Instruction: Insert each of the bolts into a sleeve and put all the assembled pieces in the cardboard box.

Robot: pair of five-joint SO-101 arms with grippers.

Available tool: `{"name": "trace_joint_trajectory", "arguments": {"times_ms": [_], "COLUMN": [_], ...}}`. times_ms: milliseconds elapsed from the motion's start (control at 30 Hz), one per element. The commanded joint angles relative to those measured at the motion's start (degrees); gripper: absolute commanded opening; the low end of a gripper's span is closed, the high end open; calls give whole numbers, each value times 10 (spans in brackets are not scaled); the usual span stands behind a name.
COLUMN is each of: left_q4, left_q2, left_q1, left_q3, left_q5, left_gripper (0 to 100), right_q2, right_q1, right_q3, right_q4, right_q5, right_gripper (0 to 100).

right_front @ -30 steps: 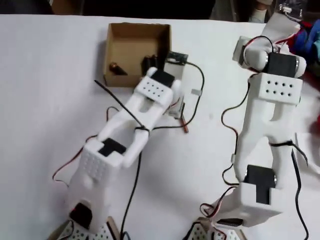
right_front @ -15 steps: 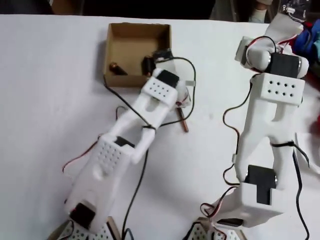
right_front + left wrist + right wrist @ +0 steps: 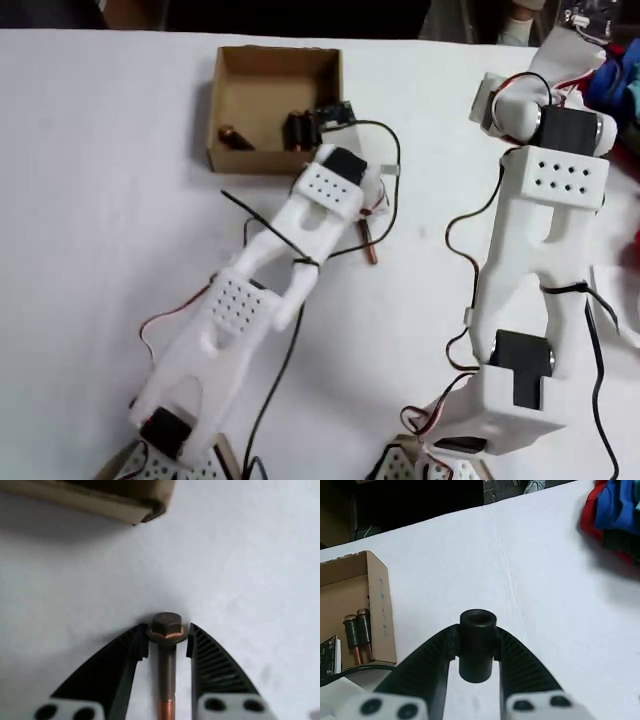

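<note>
Fingers (image 3: 215, 665) ribbed, blk; flank hex-head copper bolt (image 3: 166, 630)

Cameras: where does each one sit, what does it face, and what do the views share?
High view: fixed above the table, looking down on the left arm, right arm, box and bolt.
Left wrist view: on the left arm, looking along the left claw at the bolt.
Right wrist view: on the right arm, looking past the right claw and its sleeve toward the box.
Shared: box in all three; bolt in high and left wrist.
</note>
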Motion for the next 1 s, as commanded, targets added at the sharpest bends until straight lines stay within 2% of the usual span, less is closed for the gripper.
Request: {"name": "trace_joint_trajectory", "arguments": {"times_ms": [0, 200, 433, 667, 767, 967], "left_q4": [46, 111, 199, 169, 194, 211], "left_q2": [3, 0, -12, -38, -72, -157], "left_q1": [-3, -22, -31, -105, -133, -132], "left_q3": [-24, -78, -224, -333, -329, -327], "left_q5": [0, -3, -113, -233, -245, -243], "left_gripper": [24, 26, 25, 25, 25, 24], "right_q2": [-5, -4, -4, -5, -5, -6], "right_q1": [7, 7, 7, 6, 5, 5], "right_q3": [-31, -31, -31, -27, -27, -27], "right_q4": [-7, -7, -7, -4, -2, -2], "right_q5": [-5, -5, -5, -5, -5, -5], "right_gripper": [19, 19, 19, 19, 19, 19]}}
